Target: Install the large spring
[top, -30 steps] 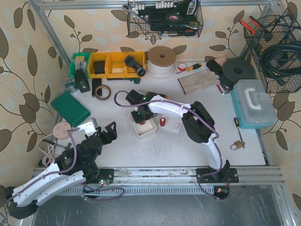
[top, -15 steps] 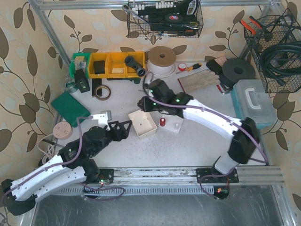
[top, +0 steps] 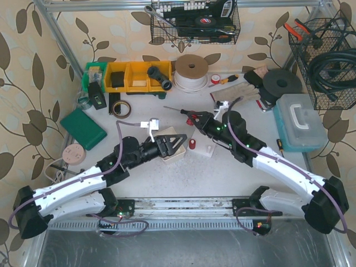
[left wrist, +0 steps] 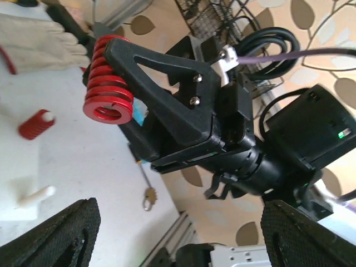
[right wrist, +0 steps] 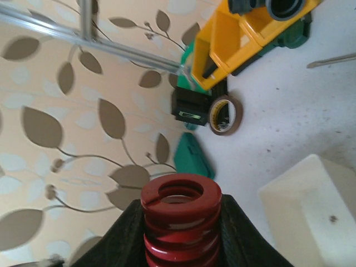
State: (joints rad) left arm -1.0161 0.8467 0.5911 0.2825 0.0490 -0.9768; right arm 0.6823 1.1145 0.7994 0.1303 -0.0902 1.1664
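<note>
My right gripper is shut on the large red spring and holds it in the air, above and behind the white base. A small red spring sits on a peg of that base. In the right wrist view the large spring stands between my fingers. The left wrist view shows the large spring from the side, with the small spring and a bare white peg below it. My left gripper is open and empty over the cream box.
Yellow bins, a tape roll and a green case lie at the back left. A cable spool, gloves and a blue case are at the back and right. A padlock lies at the front right.
My right gripper has left the cream box and swung back to the right with the large spring in it. My left arm has reached forward to the box.
</note>
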